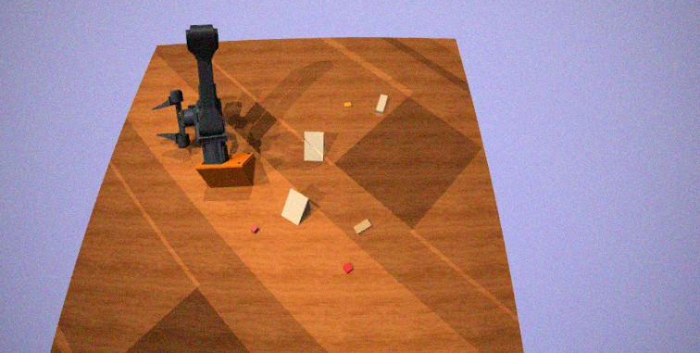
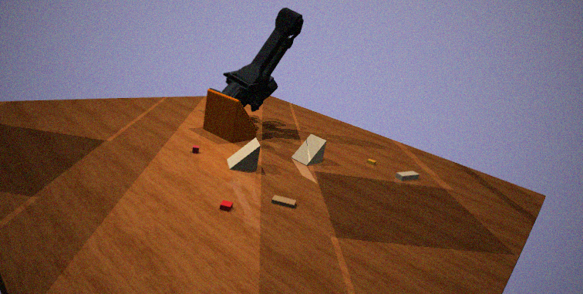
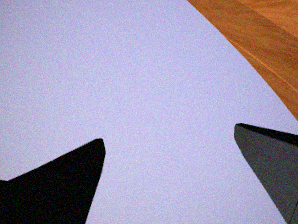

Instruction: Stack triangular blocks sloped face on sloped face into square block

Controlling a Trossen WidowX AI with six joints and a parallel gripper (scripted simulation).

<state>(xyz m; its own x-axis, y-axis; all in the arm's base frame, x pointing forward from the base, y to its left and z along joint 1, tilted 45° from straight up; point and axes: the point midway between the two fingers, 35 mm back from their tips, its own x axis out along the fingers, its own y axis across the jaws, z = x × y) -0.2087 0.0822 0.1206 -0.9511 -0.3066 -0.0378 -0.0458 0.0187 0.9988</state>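
Two cream triangular blocks stand apart; the claw, spread and empty, should grip one squarely across its ends.

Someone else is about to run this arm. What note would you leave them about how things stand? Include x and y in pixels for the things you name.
Gripper (image 1: 154,121) (image 3: 169,139): open, nothing between its fingers, pointing away from the blocks.
Triangular blocks: both rest on the table (image 1: 392,301) (image 2: 163,251), apart, slopes facing up. One (image 1: 314,146) (image 2: 311,150) is near the middle; the other (image 1: 294,207) (image 2: 245,156) is nearer the small pink cube (image 1: 254,229) (image 2: 195,150).
Done: no stacking; the blocks are separate.
Left: turn one block over, set it slope to slope on the other with ends even, then let go and move the arm clear without knocking anything off.
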